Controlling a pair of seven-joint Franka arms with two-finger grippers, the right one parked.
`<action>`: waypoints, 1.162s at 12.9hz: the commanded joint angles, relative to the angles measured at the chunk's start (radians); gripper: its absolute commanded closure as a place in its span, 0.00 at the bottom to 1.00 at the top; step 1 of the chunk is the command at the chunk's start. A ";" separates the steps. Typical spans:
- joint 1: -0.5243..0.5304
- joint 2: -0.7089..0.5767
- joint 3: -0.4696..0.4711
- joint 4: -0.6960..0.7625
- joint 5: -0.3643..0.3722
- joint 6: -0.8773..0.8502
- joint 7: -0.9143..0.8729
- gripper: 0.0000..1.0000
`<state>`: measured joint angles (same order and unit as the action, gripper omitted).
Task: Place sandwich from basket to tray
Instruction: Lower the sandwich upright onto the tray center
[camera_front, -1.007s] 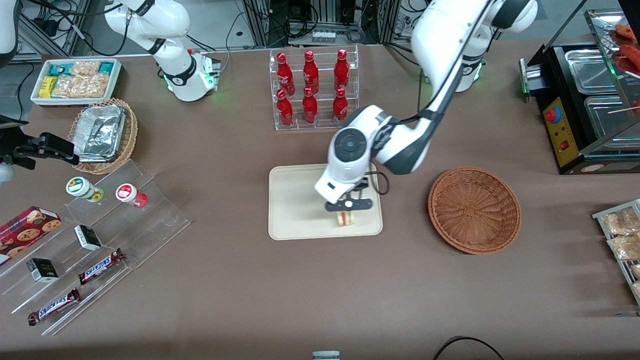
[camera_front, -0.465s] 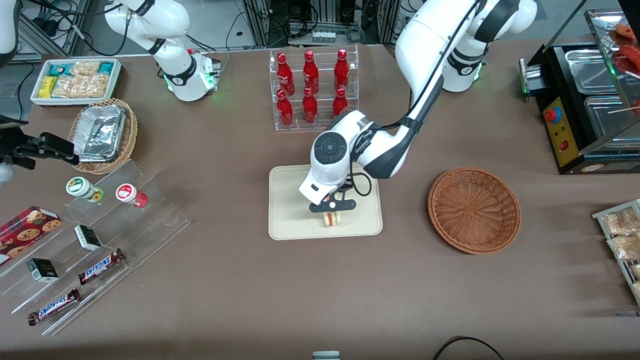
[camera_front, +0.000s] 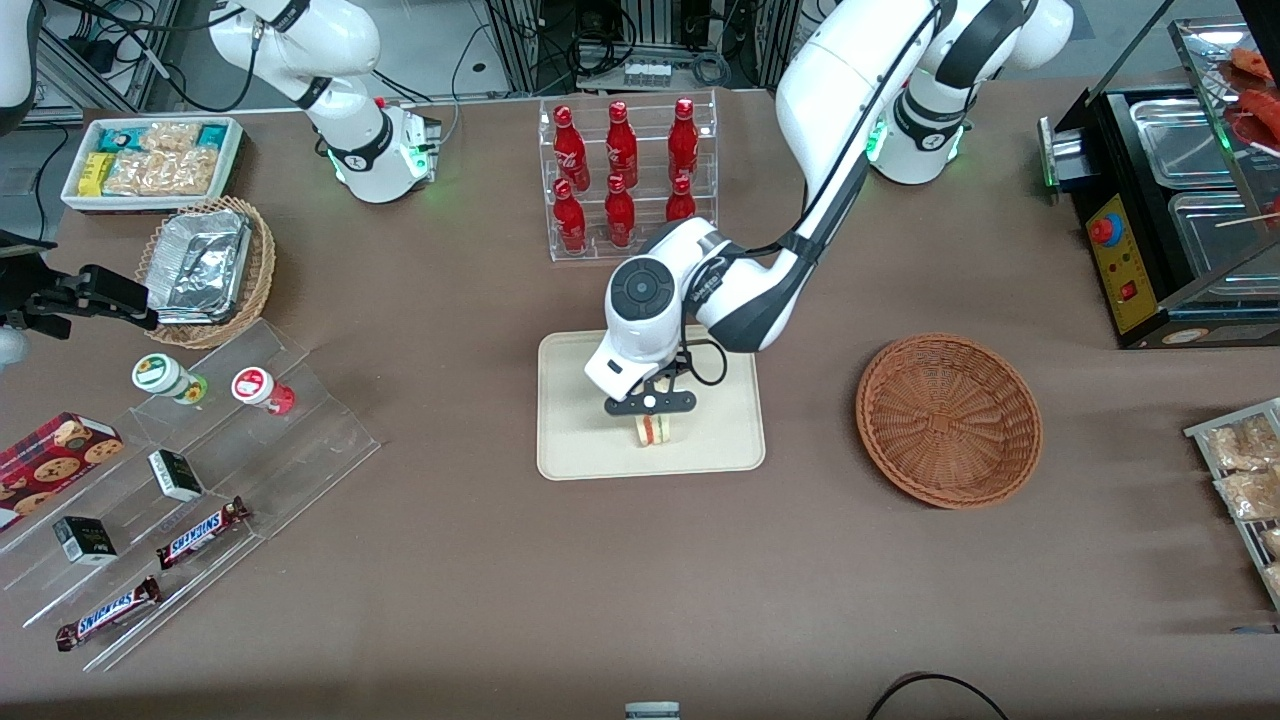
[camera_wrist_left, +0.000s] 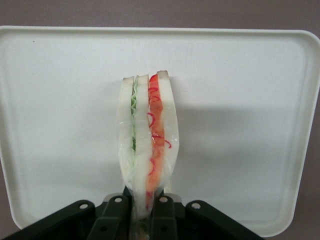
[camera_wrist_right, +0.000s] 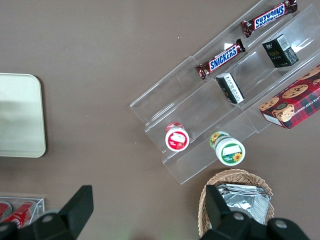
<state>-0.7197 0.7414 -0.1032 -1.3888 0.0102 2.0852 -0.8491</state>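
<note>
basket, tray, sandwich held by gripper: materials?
Basket: woven wicker, reddish-brown, matte; weave ribs show.
Tray: looks like smooth cream plastic, faint sheen.
Sandwich: opaque bread and filling layers, wrapped in clear glossy film, pinched in the gripper over the tray.

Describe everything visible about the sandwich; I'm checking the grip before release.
The sandwich is a narrow wedge of pale bread slices with a green leafy layer and a red filling along its cut edge. It stands on edge, pinched at one end between the jaws of the gripper, above the cream tray. Whether it touches the tray is unclear.
</note>
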 joint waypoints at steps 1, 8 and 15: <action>-0.027 -0.025 0.016 -0.036 0.034 0.033 -0.013 1.00; -0.026 -0.080 0.016 -0.173 0.062 0.170 -0.001 1.00; -0.026 -0.070 0.016 -0.173 0.060 0.170 -0.027 1.00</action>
<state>-0.7341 0.6946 -0.0989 -1.5320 0.0583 2.2465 -0.8516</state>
